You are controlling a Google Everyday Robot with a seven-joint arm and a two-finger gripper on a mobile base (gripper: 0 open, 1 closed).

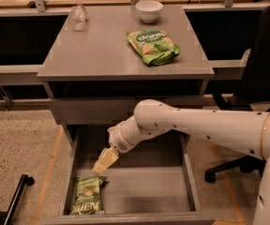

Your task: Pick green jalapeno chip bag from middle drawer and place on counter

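The middle drawer (144,191) stands pulled out in the lower middle of the frame, a wide grey metal tray with a flat, bare bottom and low side walls. In its lower left corner lies the green jalapeno chip bag (87,196), a small crinkled olive-green foil packet, flat on the drawer bottom with its white block lettering towards the bottom of the frame and its left edge close to the left wall. The gripper (101,167), a pale yellowish wedge, hangs inside the drawer just above and slightly right of the bag's upper end, angled down towards the lower left; its tip is near the foil, but contact cannot be made out, and whether the gripper is spread or pressed together cannot be told. It sits at the end of a smooth, glossy white arm (196,125) with rounded joints, which reaches in from the right edge across the drawer's far side. Above the drawer, the counter (97,50) fills the upper middle of the frame, a matte grey rectangular top with a thick front edge. On it, right of centre, rests a brighter green, wider bag (153,46), puffy and shiny, with a rounded white word. At the counter's far edge stand a small round white bowl (149,11) and, towards the upper left, a clear crumpled plastic item (79,17). A dark office chair (266,55) occupies the right edge, over a speckled floor (18,144).
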